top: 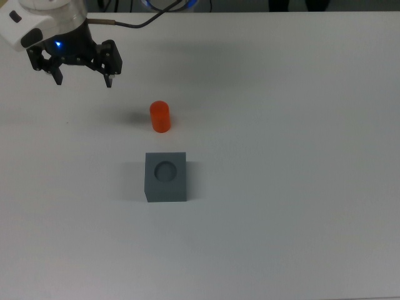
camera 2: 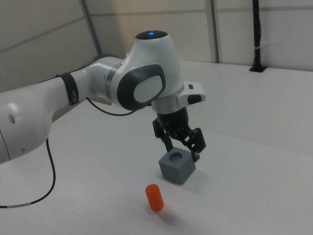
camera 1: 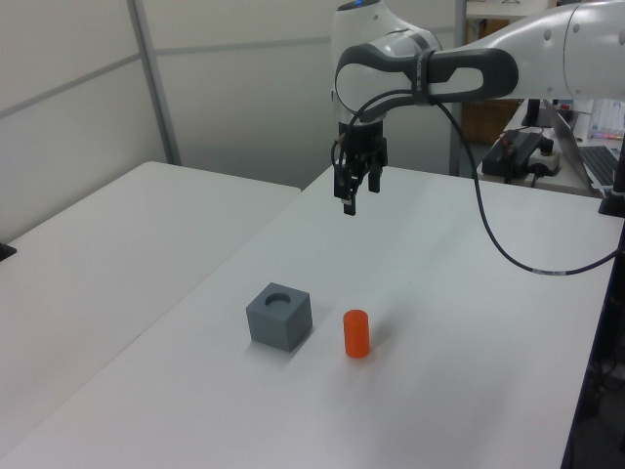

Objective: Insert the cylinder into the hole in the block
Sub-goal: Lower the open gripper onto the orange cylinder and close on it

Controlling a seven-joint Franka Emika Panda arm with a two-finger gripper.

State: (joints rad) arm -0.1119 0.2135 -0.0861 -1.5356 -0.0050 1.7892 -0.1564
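A: Entry, top view, left to right, all places taken from the block (top: pixel 166 177). Tool (top: pixel 84 80)?

B: Up and to the top view's left of the block, well apart from it. Fingers spread wide, nothing between them. In the left view the tool (camera 1: pixel 351 195) hangs in the air above the table (camera 1: pixel 469 322), fingers pointing down.

A: Cylinder (top: pixel 160 117)?

B: Orange, upright on the table, near the block, just beyond its far edge in the top view. Not touching it. In the left view the cylinder (camera 1: pixel 356 333) stands just to the left view's right of the block (camera 1: pixel 279 316).

A: Hole (top: pixel 166 170)?

B: Round recess in the middle of the block's top face, nothing in it.

A: Right of the block?

B: Bare white table only.
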